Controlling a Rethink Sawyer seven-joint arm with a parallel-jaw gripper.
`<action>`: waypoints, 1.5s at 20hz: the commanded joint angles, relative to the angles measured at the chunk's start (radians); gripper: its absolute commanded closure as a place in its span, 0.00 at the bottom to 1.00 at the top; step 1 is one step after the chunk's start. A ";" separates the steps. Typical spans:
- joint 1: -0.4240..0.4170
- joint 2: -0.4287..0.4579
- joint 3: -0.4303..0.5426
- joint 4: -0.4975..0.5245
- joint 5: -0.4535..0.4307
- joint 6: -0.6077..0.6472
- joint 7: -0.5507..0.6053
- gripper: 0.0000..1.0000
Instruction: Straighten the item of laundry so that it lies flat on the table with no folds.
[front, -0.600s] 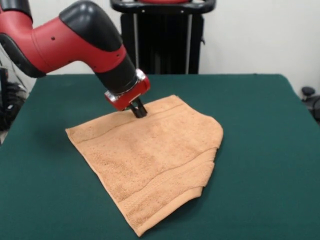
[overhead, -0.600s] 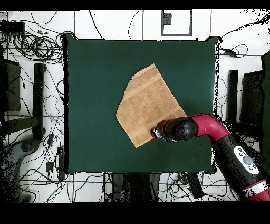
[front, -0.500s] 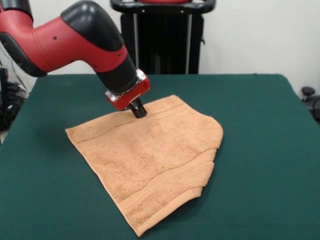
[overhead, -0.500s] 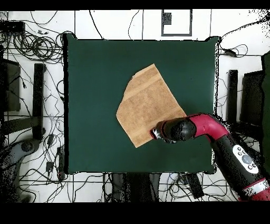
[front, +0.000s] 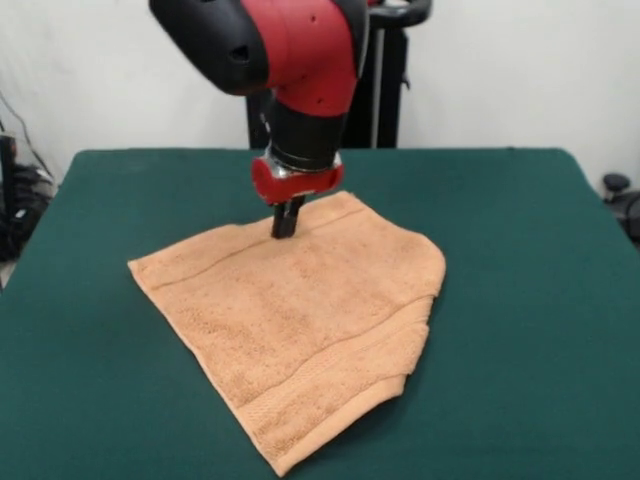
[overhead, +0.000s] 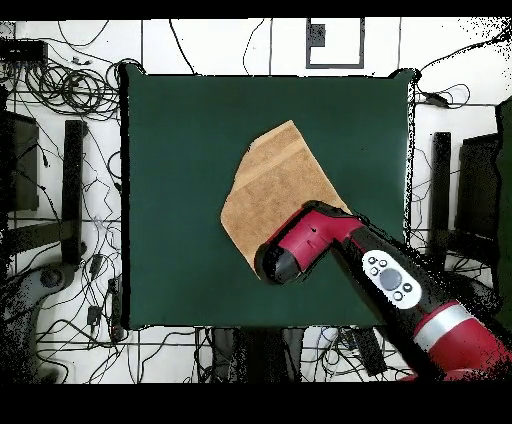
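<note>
One towel on green table, right side folded under; gripper tips on far border band, fingers together, grip on cloth unclear.

Even, bright indoor light; soft shadows, no harsh glare.

In the front view the towel casts a thin dark shadow on the table under its near folded edge, and the arm shows mild sheen on its red shell. The overhead view is flatter, with the white floor around the table nearly washed out.
</note>
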 joint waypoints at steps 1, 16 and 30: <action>-0.001 -0.064 -0.163 -0.072 -0.182 -0.188 0.326 1.00; -0.126 0.014 -0.178 -0.226 -0.099 -0.285 -0.036 1.00; -0.130 0.018 -0.191 -0.277 -0.100 -0.290 -0.145 1.00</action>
